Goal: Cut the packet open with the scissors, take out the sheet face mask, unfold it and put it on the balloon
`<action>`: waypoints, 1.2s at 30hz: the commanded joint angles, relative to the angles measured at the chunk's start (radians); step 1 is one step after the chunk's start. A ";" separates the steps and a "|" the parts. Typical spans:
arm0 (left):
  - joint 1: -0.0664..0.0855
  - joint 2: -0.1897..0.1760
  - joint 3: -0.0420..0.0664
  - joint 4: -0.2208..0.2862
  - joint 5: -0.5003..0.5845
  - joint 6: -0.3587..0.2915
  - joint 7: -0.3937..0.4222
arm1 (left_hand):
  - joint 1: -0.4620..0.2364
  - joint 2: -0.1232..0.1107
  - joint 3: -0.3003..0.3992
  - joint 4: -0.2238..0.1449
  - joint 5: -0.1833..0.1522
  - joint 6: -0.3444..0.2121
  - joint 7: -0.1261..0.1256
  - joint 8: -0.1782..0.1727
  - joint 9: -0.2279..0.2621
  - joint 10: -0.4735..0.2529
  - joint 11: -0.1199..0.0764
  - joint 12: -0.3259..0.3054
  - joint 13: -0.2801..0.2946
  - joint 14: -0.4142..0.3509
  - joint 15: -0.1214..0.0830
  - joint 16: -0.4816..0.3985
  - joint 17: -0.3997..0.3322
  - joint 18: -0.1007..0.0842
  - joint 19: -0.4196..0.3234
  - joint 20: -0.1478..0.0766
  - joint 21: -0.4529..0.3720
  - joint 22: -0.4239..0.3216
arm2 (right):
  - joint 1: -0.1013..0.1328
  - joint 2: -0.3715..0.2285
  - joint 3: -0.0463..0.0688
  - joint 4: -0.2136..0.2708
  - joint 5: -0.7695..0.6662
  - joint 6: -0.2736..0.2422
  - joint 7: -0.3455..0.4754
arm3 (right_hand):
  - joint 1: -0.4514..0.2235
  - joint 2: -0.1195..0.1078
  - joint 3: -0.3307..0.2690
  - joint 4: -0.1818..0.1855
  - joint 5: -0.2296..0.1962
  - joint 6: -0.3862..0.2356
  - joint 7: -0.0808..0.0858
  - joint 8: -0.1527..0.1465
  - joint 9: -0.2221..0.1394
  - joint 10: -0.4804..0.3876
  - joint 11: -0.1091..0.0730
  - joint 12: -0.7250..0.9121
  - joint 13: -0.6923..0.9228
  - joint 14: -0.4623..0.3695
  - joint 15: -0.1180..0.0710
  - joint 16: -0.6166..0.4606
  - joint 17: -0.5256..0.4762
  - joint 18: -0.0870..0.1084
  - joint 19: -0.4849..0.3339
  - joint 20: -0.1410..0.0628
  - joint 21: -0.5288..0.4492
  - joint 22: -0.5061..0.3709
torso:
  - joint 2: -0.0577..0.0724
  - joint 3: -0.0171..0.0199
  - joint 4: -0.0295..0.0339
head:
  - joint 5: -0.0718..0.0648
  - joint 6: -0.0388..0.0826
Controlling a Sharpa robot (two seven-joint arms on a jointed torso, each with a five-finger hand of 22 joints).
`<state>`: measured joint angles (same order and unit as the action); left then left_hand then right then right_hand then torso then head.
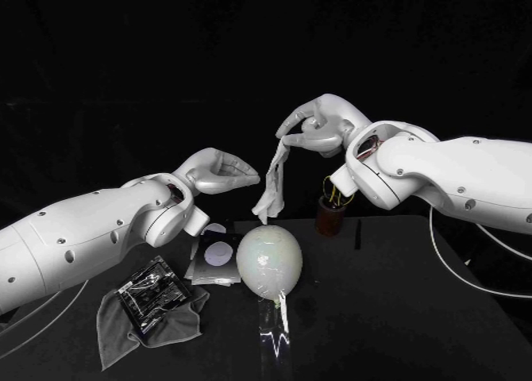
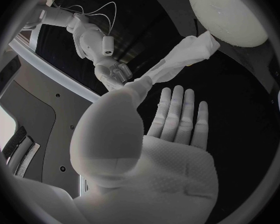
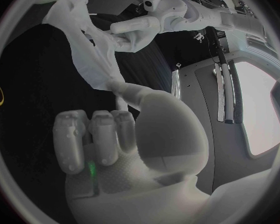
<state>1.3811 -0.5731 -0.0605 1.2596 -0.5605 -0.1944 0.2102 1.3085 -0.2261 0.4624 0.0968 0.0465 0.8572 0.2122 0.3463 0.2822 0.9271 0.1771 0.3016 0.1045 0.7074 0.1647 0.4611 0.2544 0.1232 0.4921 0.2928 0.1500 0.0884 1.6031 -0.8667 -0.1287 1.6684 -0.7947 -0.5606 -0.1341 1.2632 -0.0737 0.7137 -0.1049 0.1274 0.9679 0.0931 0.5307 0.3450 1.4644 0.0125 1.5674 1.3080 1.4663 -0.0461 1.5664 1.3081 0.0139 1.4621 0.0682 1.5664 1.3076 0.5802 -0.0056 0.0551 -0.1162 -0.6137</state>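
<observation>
R robot hand (image 1: 315, 127) pinches sheet face mask (image 1: 271, 186) by its top. Mask hangs as a narrow strip, lower end just above balloon (image 1: 270, 258) on counter (image 1: 392, 317). L robot hand (image 1: 221, 171) is raised nr mask, holds nothing, fingers stretched out. Packet (image 1: 152, 290) lies on grey cloth (image 1: 117, 325).

At mid surface (image 1: 426, 317), the balloon (image 1: 268, 260), with 1 strip (image 1: 273, 337) running from its near end toward the front edge. Just left of it, a flat packet (image 1: 214, 255). Further left and nearer the front, a cloth (image 1: 120, 321) with 1 wrapper (image 1: 152, 290) on it. Behind and right of the balloon, a cup (image 1: 329, 218) with scissors (image 1: 333, 190) in it. Above and behind the balloon, the sheet face mask (image 1: 271, 182), hanging from the right hand (image 1: 318, 127), with the left hand (image 1: 221, 171) just left of it.
</observation>
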 commanded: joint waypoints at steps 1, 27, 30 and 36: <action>-0.005 -0.001 -0.002 0.006 -0.023 -0.039 0.024 | 0.028 0.003 -0.004 -0.010 0.002 -0.003 0.002 -0.005 -0.001 -0.003 0.000 -0.008 -0.009 0.003 -0.001 -0.015 -0.007 -0.012 -0.002 0.000 -0.008 -0.007 | 0.001 0.002 0.001 -0.002 -0.021 -0.032 -0.019 | -0.009 0.000 0.008 -0.003 0.005 0.010 0.001 0.007 0.001 0.106 0.002 0.003 0.263 0.105 -0.001 0.004 0.263 -0.014 0.109 -0.004 0.004 0.263 | 0.000 -0.0002 0.0002 | -0.003 -0.002; -0.129 -0.013 -0.016 0.052 -0.274 -0.327 0.257 | 0.115 0.015 0.018 -0.131 0.001 0.046 -0.059 0.130 0.058 0.119 -0.072 0.215 0.086 0.216 -0.086 0.204 0.099 0.063 0.410 -0.035 0.140 0.041 | 0.001 0.032 0.001 -0.028 -0.004 -0.107 -0.042 | -0.018 -0.005 0.019 -0.009 0.026 0.012 0.000 0.010 0.000 0.106 0.001 0.003 0.263 0.105 -0.001 0.004 0.263 -0.014 0.109 -0.005 0.004 0.263 | 0.000 -0.0002 0.0004 | -0.008 -0.010; -0.132 -0.009 -0.017 0.054 -0.290 -0.336 0.250 | 0.094 0.018 0.008 -0.135 0.002 0.048 -0.072 0.130 0.055 0.109 -0.090 0.288 0.129 0.234 -0.108 0.303 0.151 0.061 0.458 -0.064 0.189 0.066 | 0.001 0.038 0.001 -0.029 0.002 -0.111 -0.040 | -0.019 -0.005 0.020 -0.009 0.028 0.013 0.000 0.011 0.000 0.106 0.001 0.003 0.263 0.105 -0.002 0.004 0.263 -0.014 0.109 -0.005 0.004 0.263 | 0.000 0.0002 0.0011 | -0.006 -0.008; -0.134 0.005 -0.017 0.038 -0.306 -0.342 0.207 | 0.059 0.016 -0.011 -0.122 0.002 0.051 -0.075 0.105 0.038 0.091 -0.100 0.346 0.164 0.273 -0.132 0.460 0.231 0.060 0.518 -0.103 0.271 0.112 | 0.001 0.047 0.001 -0.023 0.009 -0.117 -0.033 | -0.019 -0.005 0.020 -0.009 0.028 0.013 0.000 0.011 0.000 0.106 0.001 0.003 0.263 0.105 -0.002 0.004 0.263 -0.014 0.109 -0.005 0.004 0.263 | 0.000 -0.0006 -0.0004 | -0.007 -0.003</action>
<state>1.2471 -0.5712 -0.0783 1.2979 -0.8314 -0.5051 0.4251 1.3734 -0.2108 0.4551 -0.0261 0.0465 0.9040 0.1369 0.4542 0.3202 1.0225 0.0784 0.6469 0.2684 0.9772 0.0326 0.9189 0.4838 0.1710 1.0092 0.1892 0.4210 0.1996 1.6032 -0.8207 -0.1287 1.6440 -0.7885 -0.6631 -0.1720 1.2553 -0.0816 0.7287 -0.1144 0.1531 0.9744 0.0932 0.5379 0.3431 1.4628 0.0109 1.5673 1.3081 1.4662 -0.0460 1.5644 1.3081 0.0139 1.4619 0.0684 1.5642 1.3075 0.5799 -0.0055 0.0556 -0.1223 -0.6192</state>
